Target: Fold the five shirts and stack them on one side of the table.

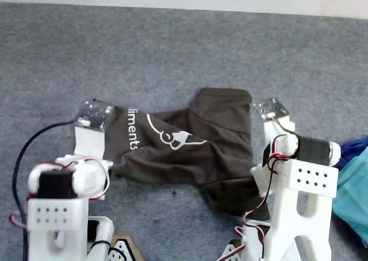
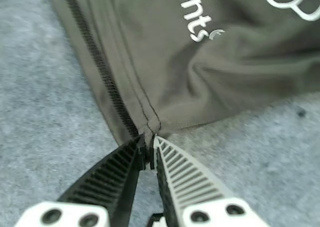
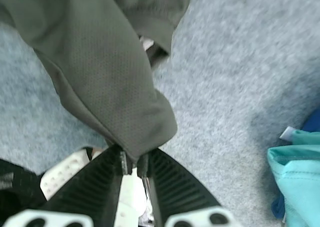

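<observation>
A dark olive shirt [image 1: 190, 152] with white print lies crumpled across the middle of the grey carpeted table. My left gripper [image 2: 151, 148] is shut on its near-left hem corner [image 2: 150, 129], where the side seam ends; the left arm [image 1: 86, 177] sits over that corner in the high view. My right gripper [image 3: 134, 162] is shut on a bunched fold of the same shirt [image 3: 100, 72] at its right edge, and the cloth rises off the carpet to the jaws. The right arm [image 1: 293, 175] stands beside that edge. A sleeve cuff [image 3: 160, 32] hangs farther out.
A teal shirt [image 1: 353, 198] and a blue one [image 1: 352, 149] lie heaped at the right edge, close to the right arm; the teal shirt [image 3: 295, 172] also appears in the right wrist view. A black cable [image 1: 31, 143] loops at the left. Bare carpet [image 1: 172, 48] stretches behind the shirt.
</observation>
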`<action>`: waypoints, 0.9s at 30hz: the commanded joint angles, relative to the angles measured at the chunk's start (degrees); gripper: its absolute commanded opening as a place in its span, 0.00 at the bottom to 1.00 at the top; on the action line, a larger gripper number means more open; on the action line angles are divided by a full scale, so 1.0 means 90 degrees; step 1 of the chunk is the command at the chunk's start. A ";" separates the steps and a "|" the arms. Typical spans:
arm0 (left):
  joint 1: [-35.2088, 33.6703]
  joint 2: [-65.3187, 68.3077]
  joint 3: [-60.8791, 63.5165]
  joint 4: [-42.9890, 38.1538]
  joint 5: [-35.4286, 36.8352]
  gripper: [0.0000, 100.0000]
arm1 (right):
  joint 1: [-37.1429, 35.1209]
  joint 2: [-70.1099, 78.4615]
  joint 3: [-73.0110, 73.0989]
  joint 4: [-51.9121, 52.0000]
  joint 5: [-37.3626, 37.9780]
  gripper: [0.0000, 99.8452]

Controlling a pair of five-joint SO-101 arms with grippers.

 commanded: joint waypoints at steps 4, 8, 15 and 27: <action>-0.0249 -0.0777 -0.0015 -0.0440 -0.0215 0.11 | 0.0552 -0.0132 -0.0103 0.0054 0.0322 0.01; -0.0962 -0.0933 -0.0005 -0.0498 0.0127 0.36 | 0.0698 -0.0132 -0.0464 0.0054 0.0361 0.12; -0.1890 -0.0923 -0.0405 -0.1114 0.0234 0.38 | 0.0737 -0.0122 -0.1118 0.0054 0.0352 0.26; -0.1480 0.2144 -0.1324 -0.2198 0.0918 0.34 | -0.0171 0.1499 -0.1744 -0.1949 -0.1319 0.23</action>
